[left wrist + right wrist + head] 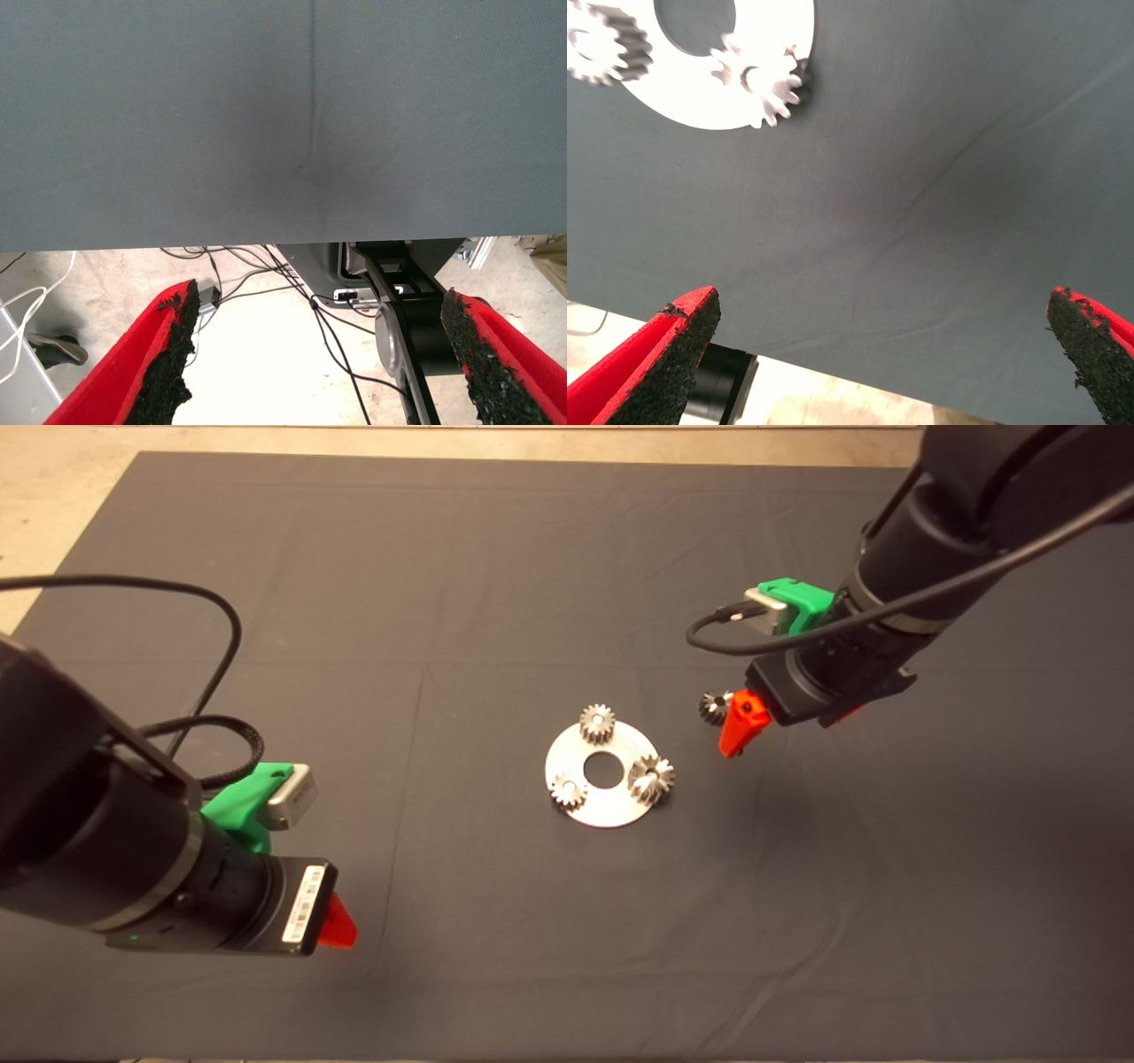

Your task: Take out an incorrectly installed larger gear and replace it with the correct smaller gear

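Observation:
A round steel plate lies mid-mat with three gears on it. The larger gear sits on its right side, reaching over the rim; it also shows in the right wrist view. Two small pinions sit at the plate's back and left. The smaller gear lies loose on the mat, right of the plate. My right gripper hovers just right of that loose gear, one red finger beside it, fingers open and empty. My left gripper waits at the lower left, open and empty.
The dark mat covers the table, with pale floor beyond it at the back and left. The plate has a central hole. Beyond the mat's edge the left wrist view shows floor, cables and the robot's base.

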`<state>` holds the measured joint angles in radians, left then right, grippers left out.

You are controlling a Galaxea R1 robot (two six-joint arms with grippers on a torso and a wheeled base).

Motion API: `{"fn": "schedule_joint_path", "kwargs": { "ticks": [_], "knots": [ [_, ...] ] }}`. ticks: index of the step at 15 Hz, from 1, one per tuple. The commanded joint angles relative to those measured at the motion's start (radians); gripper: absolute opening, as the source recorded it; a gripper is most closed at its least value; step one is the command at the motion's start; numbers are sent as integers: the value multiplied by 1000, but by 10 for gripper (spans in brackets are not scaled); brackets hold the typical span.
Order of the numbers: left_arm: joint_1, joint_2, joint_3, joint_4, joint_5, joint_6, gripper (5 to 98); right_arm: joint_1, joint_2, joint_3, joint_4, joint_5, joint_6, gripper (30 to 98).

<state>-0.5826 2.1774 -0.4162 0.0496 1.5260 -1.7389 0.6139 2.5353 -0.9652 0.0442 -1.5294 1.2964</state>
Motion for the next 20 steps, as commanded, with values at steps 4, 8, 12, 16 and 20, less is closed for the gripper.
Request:
{"fn": "schedule_joint_path", "kwargs": {
  "ticks": [4, 8, 12, 16, 20],
  "knots": [
    [-16, 0, 22, -19, 132, -5, 690, -181, 27, -90, -72, -129, -74, 977],
    [-16, 2, 24, -19, 132, -10, 690, -181, 43, -98, -81, -129, -77, 977],
    [-16, 2, 30, -19, 132, -22, 690, -181, 58, -91, -101, -129, -81, 977],
    [-16, 0, 33, -19, 132, -28, 690, -180, 122, -90, -158, -129, -80, 977],
    [-16, 0, 33, -19, 132, -33, 690, -178, 173, -87, -279, -129, -82, 977]
  ]
}}
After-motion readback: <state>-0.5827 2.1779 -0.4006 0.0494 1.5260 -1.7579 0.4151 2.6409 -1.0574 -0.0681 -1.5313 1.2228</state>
